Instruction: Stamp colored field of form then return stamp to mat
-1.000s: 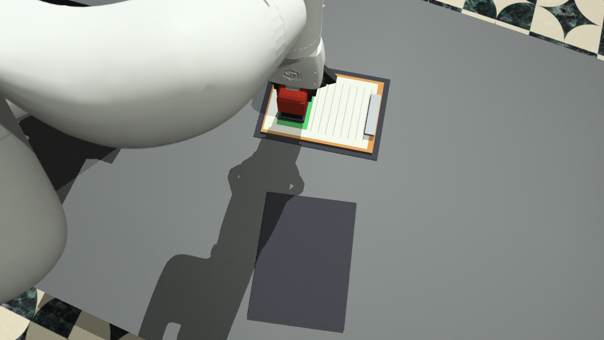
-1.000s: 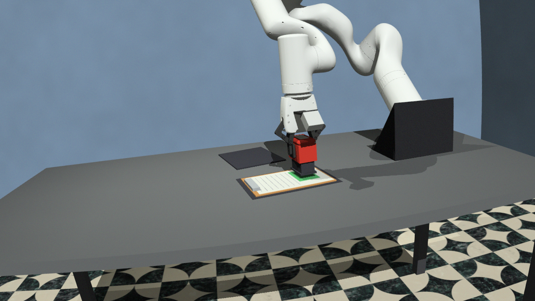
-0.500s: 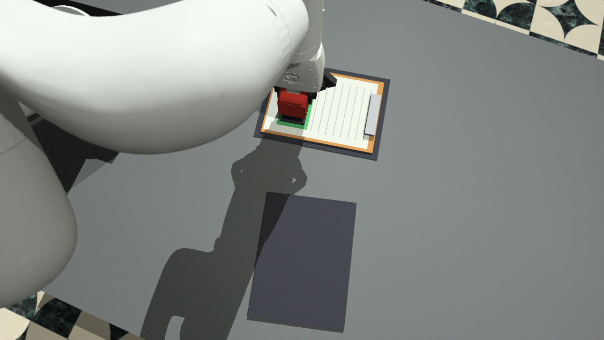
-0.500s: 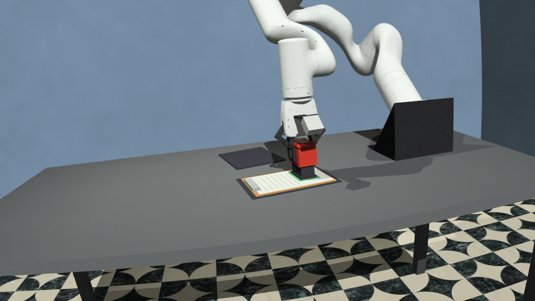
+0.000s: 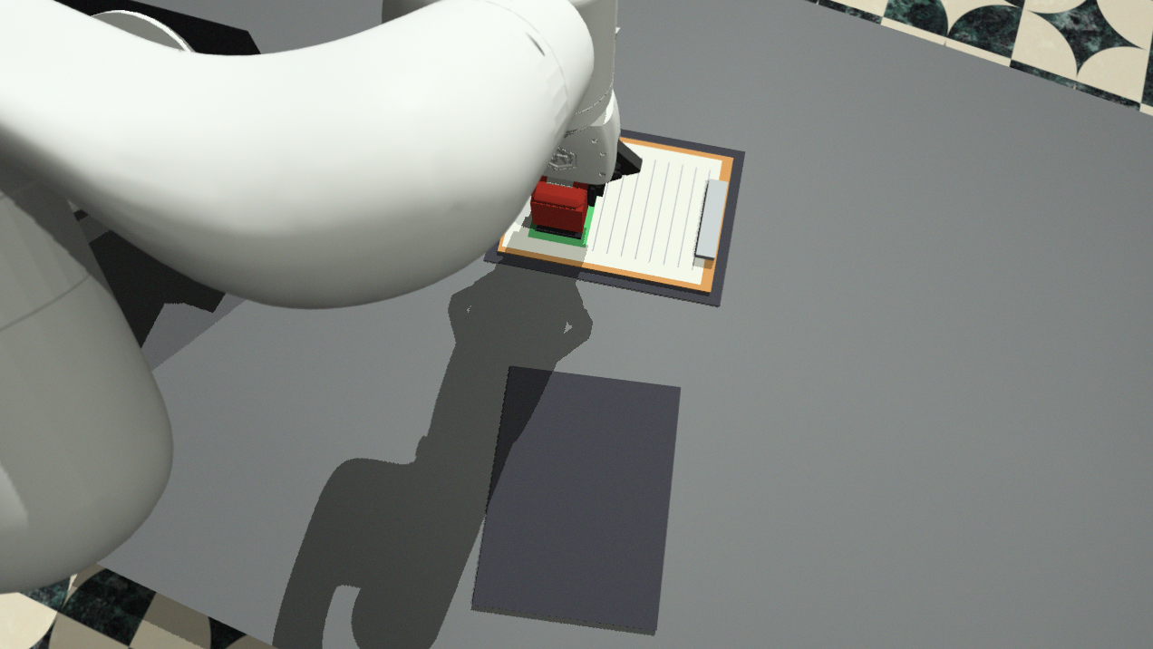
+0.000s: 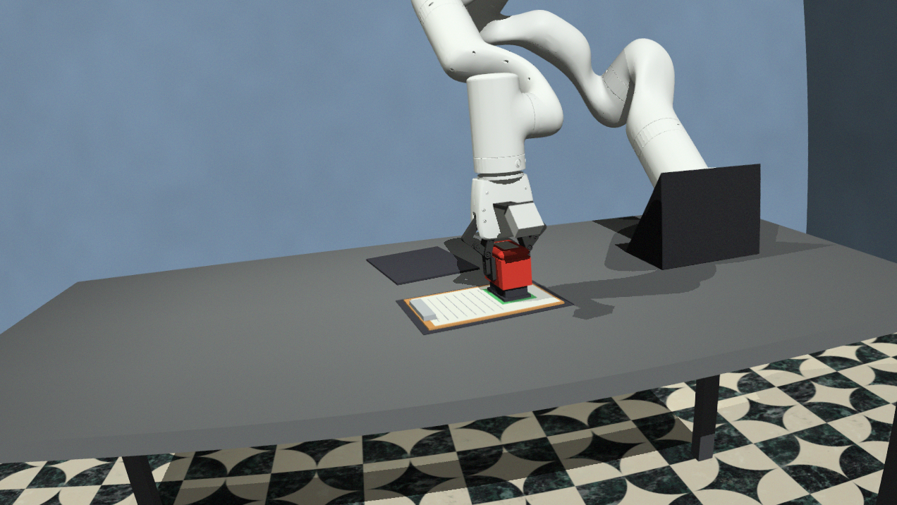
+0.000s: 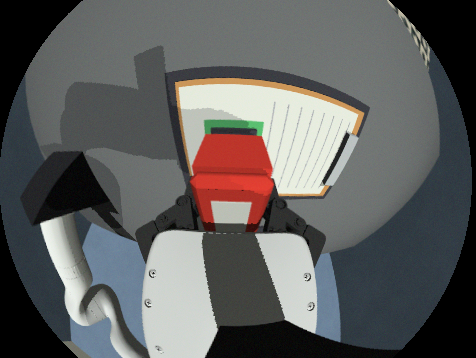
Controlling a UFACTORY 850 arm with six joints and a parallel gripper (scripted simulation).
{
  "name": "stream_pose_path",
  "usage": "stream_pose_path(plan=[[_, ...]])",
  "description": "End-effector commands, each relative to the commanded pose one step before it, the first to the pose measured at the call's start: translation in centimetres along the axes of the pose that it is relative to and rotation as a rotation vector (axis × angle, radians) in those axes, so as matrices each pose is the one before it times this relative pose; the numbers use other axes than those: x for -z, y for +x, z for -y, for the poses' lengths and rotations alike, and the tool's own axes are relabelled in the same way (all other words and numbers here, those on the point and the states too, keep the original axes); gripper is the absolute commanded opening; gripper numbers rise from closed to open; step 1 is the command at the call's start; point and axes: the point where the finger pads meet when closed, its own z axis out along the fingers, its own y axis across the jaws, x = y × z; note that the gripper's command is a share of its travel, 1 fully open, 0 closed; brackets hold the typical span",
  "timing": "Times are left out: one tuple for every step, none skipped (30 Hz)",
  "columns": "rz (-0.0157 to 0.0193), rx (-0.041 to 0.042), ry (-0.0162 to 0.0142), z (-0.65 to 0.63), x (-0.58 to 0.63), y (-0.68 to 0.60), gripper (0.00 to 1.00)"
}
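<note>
My gripper [image 6: 505, 245] is shut on the red stamp [image 6: 510, 270]. The stamp stands upright with its black base [image 6: 507, 293] on the form's green field [image 6: 515, 297], of which only thin edges show around it. In the top view the stamp [image 5: 557, 205] covers most of the green field [image 5: 565, 235] at the near-left end of the form [image 5: 637, 217]. The wrist view shows the stamp [image 7: 230, 174] between my fingers, with a green strip [image 7: 233, 125] beyond it. The dark mat [image 5: 577, 496] lies bare behind the form in the exterior view [image 6: 417, 264].
The form sits on an orange clipboard with a grey clip [image 5: 711, 218] at its far end. A black wedge-shaped base block [image 6: 697, 215] stands at the table's back right. My arm [image 5: 282, 145] hides much of the left of the top view.
</note>
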Motion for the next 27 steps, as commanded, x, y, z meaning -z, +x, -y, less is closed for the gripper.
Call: stream_pose_path(plan=[[-0.00038, -0.00035, -0.00119, -0.05, -0.748, 0.018, 0.35], [0.0, 0.0, 0.0, 0.0, 0.0, 0.0, 0.35], [0.0, 0.0, 0.0, 0.0, 0.0, 0.0, 0.35], [0.0, 0.0, 0.0, 0.0, -0.039, 0.0, 0.35], [0.0, 0.0, 0.0, 0.0, -0.006, 0.0, 0.35], [0.0, 0.0, 0.0, 0.0, 0.0, 0.0, 0.35], [0.0, 0.0, 0.0, 0.0, 0.0, 0.0, 0.35], [0.0, 0.0, 0.0, 0.0, 0.0, 0.0, 0.35], [0.0, 0.0, 0.0, 0.0, 0.0, 0.0, 0.35], [0.0, 0.0, 0.0, 0.0, 0.0, 0.0, 0.35], [0.0, 0.0, 0.0, 0.0, 0.0, 0.0, 0.35], [0.0, 0.0, 0.0, 0.0, 0.0, 0.0, 0.35], [0.0, 0.0, 0.0, 0.0, 0.0, 0.0, 0.35], [0.0, 0.0, 0.0, 0.0, 0.0, 0.0, 0.35], [0.0, 0.0, 0.0, 0.0, 0.006, 0.0, 0.35], [0.0, 0.0, 0.0, 0.0, 0.035, 0.0, 0.35], [0.00001, 0.0, 0.0, 0.0, 0.083, 0.0, 0.35], [0.0, 0.0, 0.0, 0.0, 0.139, 0.0, 0.35], [0.0, 0.0, 0.0, 0.0, 0.0, 0.0, 0.35], [0.0, 0.0, 0.0, 0.0, 0.0, 0.0, 0.35], [-0.00001, 0.0, 0.0, 0.0, 0.195, 0.0, 0.35], [0.00001, 0.0, 0.0, 0.0, 0.242, 0.0, 0.35], [0.0, 0.0, 0.0, 0.0, 0.277, 0.0, 0.35], [-0.00001, 0.0, 0.0, 0.0, 0.296, 0.0, 0.35], [0.00001, 0.0, 0.0, 0.0, 0.296, 0.0, 0.35], [0.0, 0.0, 0.0, 0.0, 0.278, 0.0, 0.35], [-0.00001, 0.0, 0.0, 0.0, 0.243, 0.0, 0.35]])
